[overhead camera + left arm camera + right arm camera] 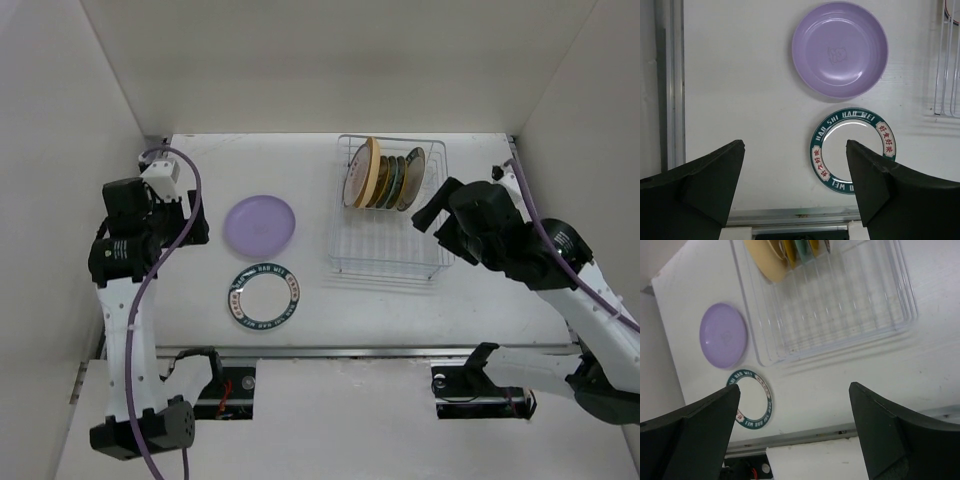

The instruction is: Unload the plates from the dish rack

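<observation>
The wire dish rack (388,245) stands at the back right of the table, and several plates (385,180) stand on edge at its far end, a pale orange one (372,172) at the left of the row. A lavender plate (259,224) and a white plate with a teal rim (264,297) lie flat on the table left of the rack. My left gripper (190,215) is open and empty, high above the table left of the lavender plate (840,49) and the teal-rim plate (853,149). My right gripper (432,215) is open and empty by the rack's right side (840,310).
White walls close in the table on the left, back and right. A metal rail (370,352) runs along the near edge. Purple cables (190,200) loop off both arms. The rack's near half holds nothing.
</observation>
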`<control>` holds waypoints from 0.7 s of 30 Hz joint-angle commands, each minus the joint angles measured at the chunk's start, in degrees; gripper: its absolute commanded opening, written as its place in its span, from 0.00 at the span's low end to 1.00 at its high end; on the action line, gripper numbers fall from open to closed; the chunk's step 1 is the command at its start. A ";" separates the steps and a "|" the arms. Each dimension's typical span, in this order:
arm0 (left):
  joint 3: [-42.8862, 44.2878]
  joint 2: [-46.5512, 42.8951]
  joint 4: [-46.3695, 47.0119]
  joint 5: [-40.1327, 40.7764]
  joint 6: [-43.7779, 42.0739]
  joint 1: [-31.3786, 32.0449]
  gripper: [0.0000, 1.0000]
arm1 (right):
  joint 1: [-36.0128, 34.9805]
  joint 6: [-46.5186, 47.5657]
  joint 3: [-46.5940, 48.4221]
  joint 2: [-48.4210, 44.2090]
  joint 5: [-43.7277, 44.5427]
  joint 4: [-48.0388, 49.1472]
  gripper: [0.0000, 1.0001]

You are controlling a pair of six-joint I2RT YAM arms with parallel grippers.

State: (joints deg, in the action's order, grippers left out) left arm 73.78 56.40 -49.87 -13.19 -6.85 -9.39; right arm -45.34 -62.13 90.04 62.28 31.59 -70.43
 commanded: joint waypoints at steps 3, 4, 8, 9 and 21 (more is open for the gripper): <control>-1.62 -4.80 -2.69 -2.98 -3.69 0.07 0.82 | 0.17 -5.28 1.02 1.88 -2.93 -8.58 0.95; -2.23 -6.29 -3.39 -3.59 -3.69 0.07 0.82 | 0.17 -5.28 -0.12 1.10 -3.90 -8.58 0.95; -3.82 -10.43 -8.56 -4.74 -5.62 0.07 0.84 | 0.17 -9.93 -5.48 -4.53 -5.23 -8.58 0.95; -3.82 -11.13 -9.28 -5.26 -6.76 0.07 0.85 | 0.17 -10.55 -6.01 -5.58 -5.23 -8.58 0.95; -4.26 -16.85 -11.74 -4.92 -8.62 0.07 0.93 | 0.17 -8.20 -10.24 -7.10 -4.09 -3.57 0.95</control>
State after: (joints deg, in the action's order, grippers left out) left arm 67.55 39.33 -61.06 -17.34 -13.96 -9.37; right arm -45.34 -71.85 79.88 53.06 26.09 -76.03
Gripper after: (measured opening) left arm 0.928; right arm 0.958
